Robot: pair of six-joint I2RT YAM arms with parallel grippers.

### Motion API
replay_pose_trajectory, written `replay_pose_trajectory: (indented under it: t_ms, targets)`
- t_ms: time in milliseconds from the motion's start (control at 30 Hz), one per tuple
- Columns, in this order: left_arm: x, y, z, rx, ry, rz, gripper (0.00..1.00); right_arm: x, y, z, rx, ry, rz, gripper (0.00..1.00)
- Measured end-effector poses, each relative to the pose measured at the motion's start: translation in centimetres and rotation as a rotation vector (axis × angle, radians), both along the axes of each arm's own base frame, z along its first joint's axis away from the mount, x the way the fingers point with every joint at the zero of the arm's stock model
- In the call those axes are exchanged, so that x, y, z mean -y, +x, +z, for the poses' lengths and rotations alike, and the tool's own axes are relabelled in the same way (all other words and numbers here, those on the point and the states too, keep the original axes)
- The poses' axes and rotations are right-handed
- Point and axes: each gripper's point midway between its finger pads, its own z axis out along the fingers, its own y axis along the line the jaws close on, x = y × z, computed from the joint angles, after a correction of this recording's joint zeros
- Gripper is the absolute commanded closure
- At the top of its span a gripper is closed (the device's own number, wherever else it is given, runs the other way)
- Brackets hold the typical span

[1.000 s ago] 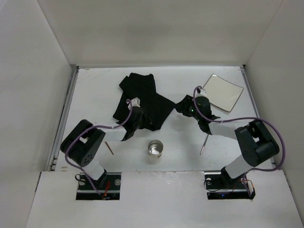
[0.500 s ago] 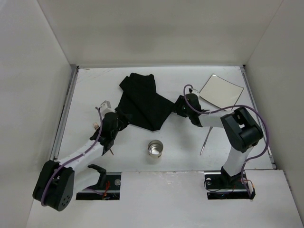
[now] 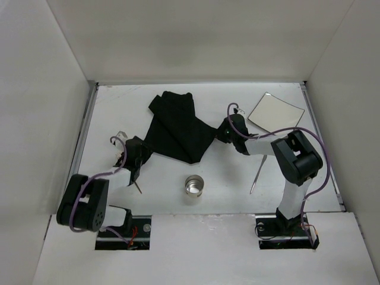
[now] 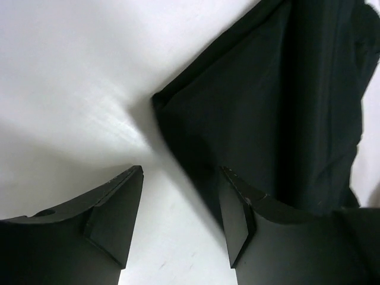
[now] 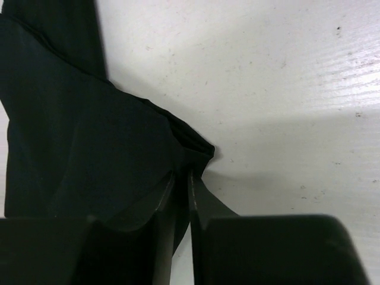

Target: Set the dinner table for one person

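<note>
The dinner table (image 3: 119, 107), a broad matte white top, filled the floor of the white-walled enclosure and carried everything else in view. Reading the overhead view as a clock face centred on the tabletop, a black cloth (image 3: 178, 127) lay crumpled and partly folded from the centre up toward 11 o'clock, one narrower flap reaching the far side and a wider part spreading toward the near side.

The right gripper (image 3: 224, 132) sat at the cloth's 3 o'clock edge. In the right wrist view the right gripper (image 5: 181, 175) had its two fingers drawn almost together, with a folded corner of the black cloth (image 5: 89, 136) pinched between them, low against the white surface.

The left gripper (image 3: 142, 151) was at the cloth's 8 o'clock corner. From the left wrist camera the left gripper (image 4: 181, 172) stood wide open and held nothing; bare table showed between the jaws, and the corner of the black cloth (image 4: 279, 107) lay just ahead, its edge running down to the right-hand finger. Whether that finger touched the cloth could not be told.

A glossy white square plate (image 3: 276, 113) rested at 2 o'clock, near the right arm's wrist but apart from the cloth. A round metal cup (image 3: 193, 186) stood upright at 6 o'clock, clear of both arms. A thin utensil (image 3: 255, 177) lay at 4 o'clock beside the right arm, and a short stick (image 3: 138, 187) lay at 8 o'clock just beside the left arm.
</note>
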Motion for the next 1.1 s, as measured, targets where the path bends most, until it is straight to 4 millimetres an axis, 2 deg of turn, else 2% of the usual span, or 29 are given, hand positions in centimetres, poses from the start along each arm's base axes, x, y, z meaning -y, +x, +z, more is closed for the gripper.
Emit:
replay_pose_trajectory:
  t_ms: [33,67,167,200,300,367,433,500,600,633,667,733,867,933,1100]
  targets:
    - [0.2,0.7,0.0,0.007,-0.01,0.005,0.5,-0.1,0.0,0.1,0.002,0.006,0.0,0.85]
    - [0.4,1.5,0.0,0.017,-0.021,0.011,0.55,-0.1,0.1,0.2,0.006,0.011,0.0,0.86]
    - [0.5,3.2,-0.6,0.026,-0.053,0.039,0.84,-0.3,0.3,0.5,0.019,0.023,-0.001,0.89]
    - [0.4,3.5,-0.8,0.027,-0.072,0.051,0.9,-0.4,0.4,0.6,0.021,0.027,-0.002,0.91]
    - [0.0,4.4,-1.1,0.04,-0.128,0.087,0.96,-0.4,0.6,1.1,0.029,0.044,-0.007,0.93]
    - [-0.1,4.6,-1.1,0.047,-0.152,0.101,0.97,-0.2,0.8,2.1,0.043,0.058,-0.014,0.94]
    - [-0.1,4.6,-1.0,0.047,-0.16,0.104,0.97,0.6,0.9,4.6,0.083,0.085,-0.025,0.95]
    - [-0.1,4.3,-0.9,0.049,-0.16,0.107,0.98,2.3,0.3,8.3,0.149,0.117,-0.052,0.95]
    - [-0.1,3.5,-0.9,0.05,-0.152,0.108,0.98,6.4,-2.7,13.7,0.274,0.157,-0.135,0.95]
    - [0.3,3.3,-0.8,0.052,-0.161,0.095,0.98,7.4,-4.2,14.8,0.305,0.175,-0.157,0.95]
    - [0.8,3.2,-0.6,0.056,-0.165,0.08,0.98,7.9,-5.6,15.1,0.319,0.183,-0.167,0.94]
    - [1.1,2.8,-0.5,0.059,-0.165,0.069,0.98,8.5,-7.6,13.7,0.299,0.177,-0.192,0.94]
    - [0.3,1.6,-0.7,0.05,-0.151,0.091,0.99,9.1,-10.4,6.9,0.134,0.084,-0.223,0.93]
    - [-0.3,0.6,-0.5,0.052,-0.138,0.101,0.99,8.8,-11.8,4.3,0.056,0.037,-0.209,0.91]
    - [-1.5,-2.1,1.0,0.086,-0.113,0.114,0.95,8.2,-12.7,2.2,-0.014,0.008,-0.187,0.86]
